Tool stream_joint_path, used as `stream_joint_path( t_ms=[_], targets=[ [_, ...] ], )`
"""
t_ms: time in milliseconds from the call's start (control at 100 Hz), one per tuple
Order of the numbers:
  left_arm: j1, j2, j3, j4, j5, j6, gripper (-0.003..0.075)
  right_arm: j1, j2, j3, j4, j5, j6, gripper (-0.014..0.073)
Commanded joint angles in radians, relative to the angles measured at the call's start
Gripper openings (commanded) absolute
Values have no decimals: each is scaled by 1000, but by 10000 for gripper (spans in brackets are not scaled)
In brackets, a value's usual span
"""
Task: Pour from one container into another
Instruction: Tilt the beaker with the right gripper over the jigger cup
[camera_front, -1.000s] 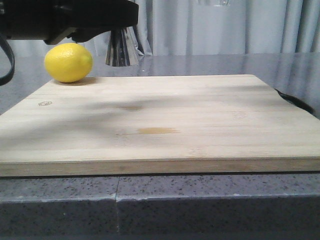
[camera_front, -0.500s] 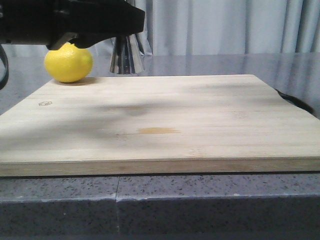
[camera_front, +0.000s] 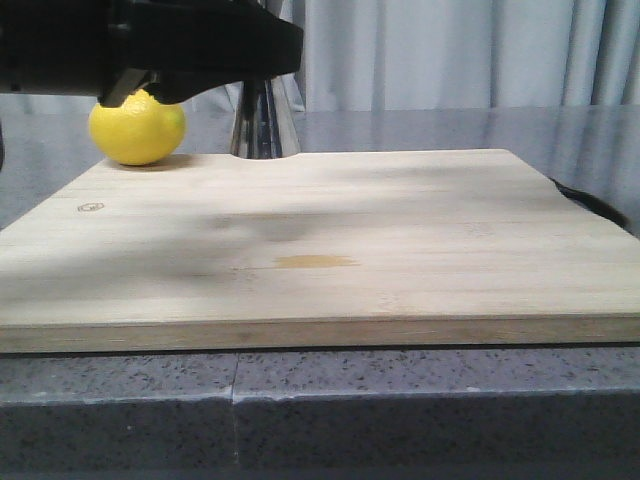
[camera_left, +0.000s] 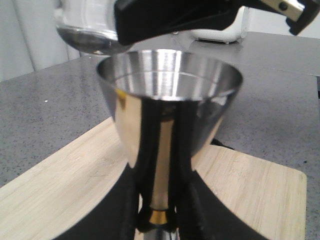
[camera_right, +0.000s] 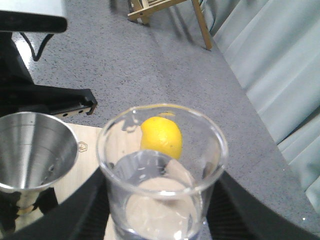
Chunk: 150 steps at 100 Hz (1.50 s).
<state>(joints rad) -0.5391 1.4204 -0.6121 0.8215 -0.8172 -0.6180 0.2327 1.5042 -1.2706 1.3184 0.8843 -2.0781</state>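
My left gripper (camera_left: 159, 212) is shut on the gold-banded waist of the steel jigger (camera_left: 167, 95), which it holds upright. In the front view the jigger (camera_front: 265, 125) hangs under the black left arm, its base at the far edge of the wooden board (camera_front: 320, 240); whether it touches is unclear. My right gripper (camera_right: 161, 220) is shut on the clear glass beaker (camera_right: 162, 187), upright, beside and slightly above the jigger's rim (camera_right: 32, 150). The beaker (camera_left: 87, 30) also shows behind the jigger in the left wrist view. The right gripper is out of the front view.
A yellow lemon (camera_front: 137, 128) sits at the board's far left corner, close to the jigger, and shows through the beaker glass (camera_right: 161, 136). A black cable (camera_front: 590, 205) lies off the board's right edge. Grey curtains hang behind the table.
The left arm has moved right and down with the jigger, whose base has come to the board's far edge. The glass seen at the front view's top edge has gone out of frame.
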Motion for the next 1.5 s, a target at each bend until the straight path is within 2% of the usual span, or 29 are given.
stream_joint_path(
  t_ms=[0,520,1010,1490],
  targets=[
    [-4,-35,-36,-33,-90,-21,-19,0,-34,-44,48,-9,-4,225],
    [-4,-35,-36,-31,-90,-21,-19,37,-34,-45,43,-32,-185,225],
    [-4,-35,-36,-18,-86,-21,-19,93,-34,-45,43,-128,-345,225],
    [-4,-35,-36,-41,-74,-21,-19,93,-63,-45,43,-194,-372,225]
  ],
)
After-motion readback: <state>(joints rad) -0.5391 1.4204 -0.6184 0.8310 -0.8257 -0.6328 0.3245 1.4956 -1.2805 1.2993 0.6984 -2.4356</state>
